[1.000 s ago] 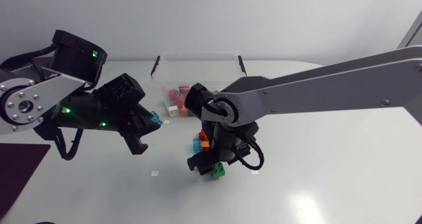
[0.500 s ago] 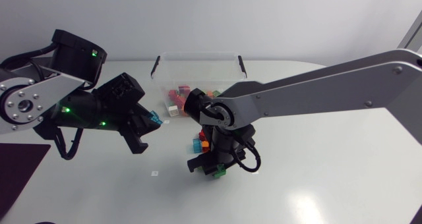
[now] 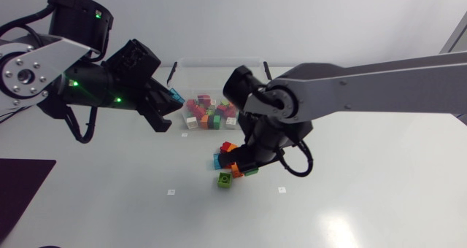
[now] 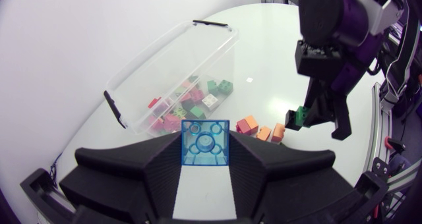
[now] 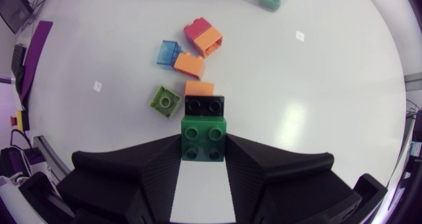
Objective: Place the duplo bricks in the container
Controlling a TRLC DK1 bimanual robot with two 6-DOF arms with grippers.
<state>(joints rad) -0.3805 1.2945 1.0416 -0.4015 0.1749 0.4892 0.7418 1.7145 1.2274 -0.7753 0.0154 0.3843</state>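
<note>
1. Two arms show in the head view. The left gripper (image 3: 166, 109) hangs just beside the clear plastic container (image 3: 211, 73), pinching a translucent blue square brick (image 3: 176, 97). The container holds a heap of mixed coloured bricks (image 3: 210, 113).
2. In the same view, the right gripper (image 3: 244, 169) sits low over the white table (image 3: 365, 197), in front of the container, clamped on a dark green brick (image 3: 252, 172). A lime green brick (image 3: 225, 179) lies on the table just beside it, and a red brick (image 3: 228, 146) lies nearer the container.
3. In the left wrist view, the left gripper (image 4: 205, 140) presses the blue brick (image 4: 205, 150) from both sides. The container (image 4: 171, 72) lies ahead with the heaped bricks (image 4: 188, 105) inside. The right gripper (image 4: 316, 115) is off to one side, and the red brick (image 4: 247, 126) and an orange brick (image 4: 279, 132) lie loose between it and the container.
4. In the right wrist view, the right gripper (image 5: 204, 128) squeezes the dark green brick (image 5: 204, 140) between both fingers. A black brick (image 5: 204, 106) touches its far edge, and whether the two are joined cannot be told. The lime green brick (image 5: 165, 99) lies on the table (image 5: 316, 85) beside them. Further ahead lie a second translucent blue brick (image 5: 168, 53) and the red brick (image 5: 196, 30).
</note>
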